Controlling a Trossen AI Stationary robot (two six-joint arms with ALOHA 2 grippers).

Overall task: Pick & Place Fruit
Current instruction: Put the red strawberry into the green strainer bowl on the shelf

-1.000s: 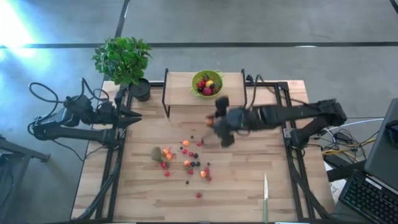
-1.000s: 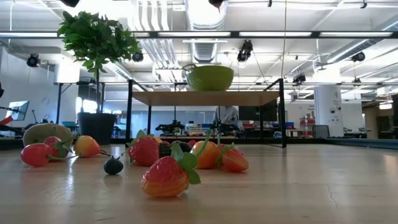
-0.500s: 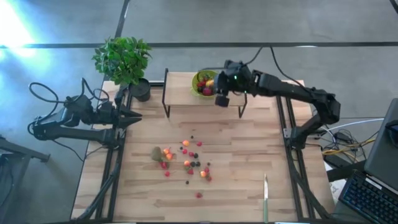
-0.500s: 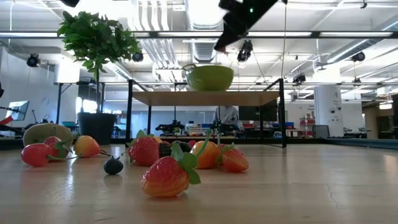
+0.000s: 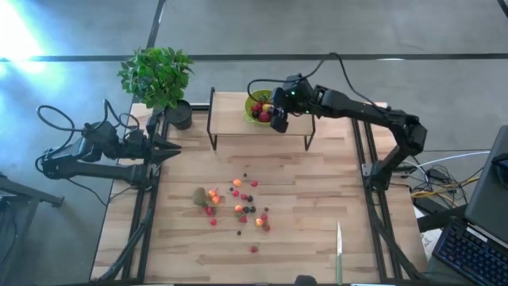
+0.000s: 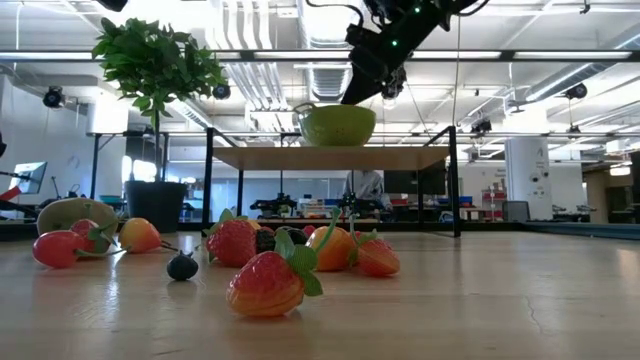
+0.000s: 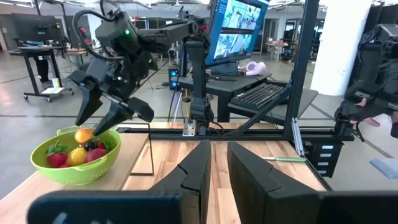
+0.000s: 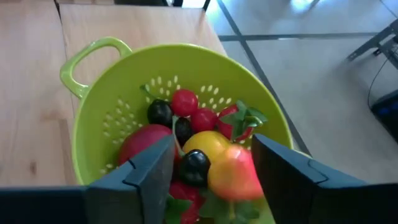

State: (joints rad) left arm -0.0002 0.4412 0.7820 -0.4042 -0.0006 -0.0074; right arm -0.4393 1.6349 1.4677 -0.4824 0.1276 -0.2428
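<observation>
Lime-green, the bowl (image 5: 263, 106) sits on a raised wooden shelf (image 5: 230, 113) at the far edge of the worktop (image 5: 317, 206), and the right tool (image 5: 278, 119) hangs right over it. Its fingers (image 8: 152, 171) stand parted, one on each side of a peach-coloured fruit (image 8: 233, 174) that lies on the heap inside the bowl; neither finger is seen pressing it. In the right wrist view the bowl holds a yellow fruit (image 8: 202, 144), a large red one (image 8: 144, 142), small red ones (image 8: 185, 101) and dark berries (image 8: 160, 112). The bowl wall is pierced with small holes, and a loop handle (image 8: 93, 59) juts from its rim.

On the worktop below, the remaining fruit (image 5: 238, 208) lies scattered near the middle, with the brown kiwi (image 5: 200, 196) at the left end of the cluster. From the low view a strawberry (image 6: 268, 283) lies nearest.

A knife (image 5: 339, 253) lies apart near the front right edge. A potted plant (image 5: 159, 79) stands at the far left corner.

Over the worktop's left part the left tool (image 5: 171, 153) waits, its fingers nearly together, holding nothing.
</observation>
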